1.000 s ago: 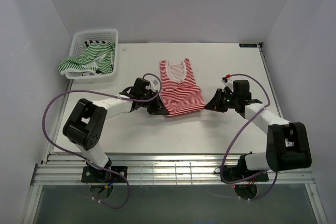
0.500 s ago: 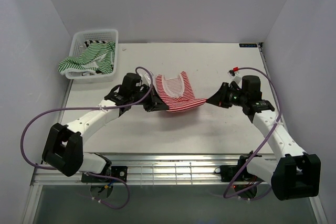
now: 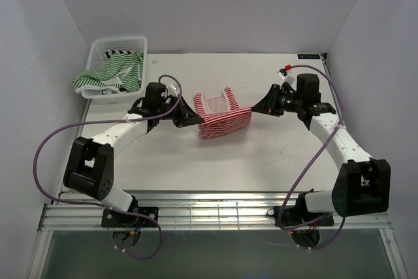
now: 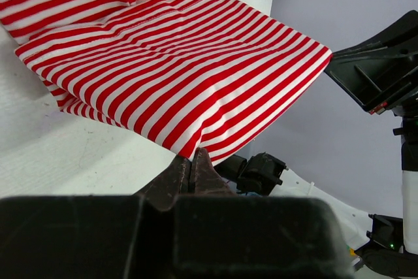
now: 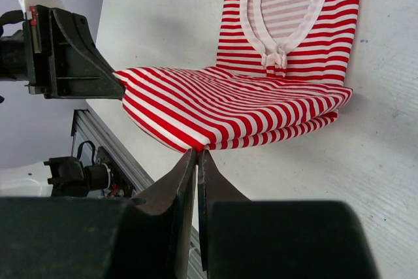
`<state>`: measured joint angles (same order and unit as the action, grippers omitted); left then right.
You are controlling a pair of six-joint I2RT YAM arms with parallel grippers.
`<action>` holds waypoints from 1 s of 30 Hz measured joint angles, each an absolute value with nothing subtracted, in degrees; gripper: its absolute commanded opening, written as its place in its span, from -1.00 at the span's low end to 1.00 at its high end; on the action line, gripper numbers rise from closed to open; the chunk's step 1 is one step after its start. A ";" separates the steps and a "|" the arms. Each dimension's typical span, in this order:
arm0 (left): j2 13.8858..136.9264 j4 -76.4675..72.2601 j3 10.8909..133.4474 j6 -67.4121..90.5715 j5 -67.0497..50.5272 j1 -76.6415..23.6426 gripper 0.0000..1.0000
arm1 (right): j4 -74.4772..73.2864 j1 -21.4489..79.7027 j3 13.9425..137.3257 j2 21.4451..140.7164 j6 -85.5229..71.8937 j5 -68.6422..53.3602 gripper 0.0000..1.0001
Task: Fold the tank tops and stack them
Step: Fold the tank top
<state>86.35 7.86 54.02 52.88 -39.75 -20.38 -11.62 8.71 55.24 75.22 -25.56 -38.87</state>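
A: L gripper (image 4: 194, 158) is pinched shut on one hem corner of the red-and-white thin-striped fabric tank top (image 4: 176, 76). R gripper (image 5: 197, 151) is clamped the same way on the opposite hem corner. The hem end is lifted & doubled over toward the chest. The neck end lies flat on the white table (image 3: 261, 161), abt mid-table.

B: What could go wrong?

A: Both grips hold only the very edge of the cloth. If one arm pulls wider or faster than the other, a corner prob slips out & the fold lands crooked. Too much tension btw the two could drag the flat part & skew the crease. Letting go high = the hem flops short of the straps.

B: Anything in the way?

A: Not rly. The white plastic mesh basket (image 3: 140, 86) sits at the far-left corner, well apart. The green-and-white thin-striped top (image 3: 108, 75) hangs over its rim, w/ the black-and-white broad-striped top (image 3: 117, 51) inside. Neither is folded yet.
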 measured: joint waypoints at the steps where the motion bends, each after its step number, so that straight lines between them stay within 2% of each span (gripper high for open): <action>1: 87.35 7.44 54.35 53.04 -40.10 -19.92 -1.00 | -11.40 8.71 55.96 76.23 -25.74 -39.03 -0.85; 30: 118.91 4.34 82.72 53.67 -47.51 -11.44 -1.00 | -3.66 7.51 83.90 111.53 -28.80 -41.80 -0.85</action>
